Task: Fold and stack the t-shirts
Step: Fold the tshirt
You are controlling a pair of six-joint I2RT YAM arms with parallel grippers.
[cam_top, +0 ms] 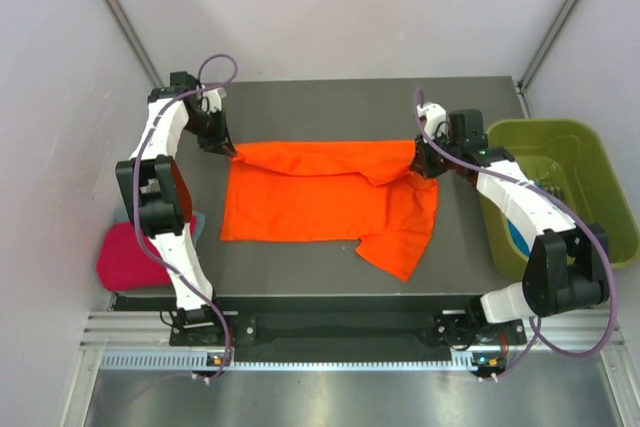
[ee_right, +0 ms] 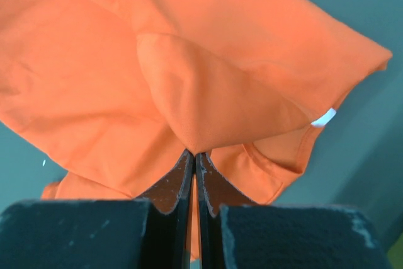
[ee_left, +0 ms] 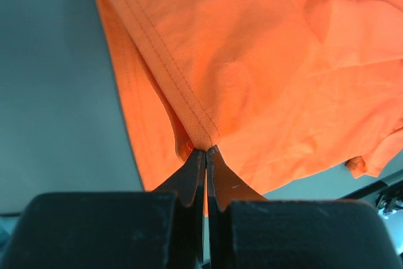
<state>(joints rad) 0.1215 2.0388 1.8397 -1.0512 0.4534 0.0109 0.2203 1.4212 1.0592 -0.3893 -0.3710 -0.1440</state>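
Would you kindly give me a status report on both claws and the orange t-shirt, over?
Left claw shut on orange t-shirt hem corner. Right claw shut on its far right edge. Pink t-shirt, green bin off to the sides.

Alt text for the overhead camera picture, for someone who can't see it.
An orange t-shirt lies on a table, its far corners pinched by the robot's left hand and right hand. A magenta-pink shirt lies at the left; an olive-green bin stands at the right.
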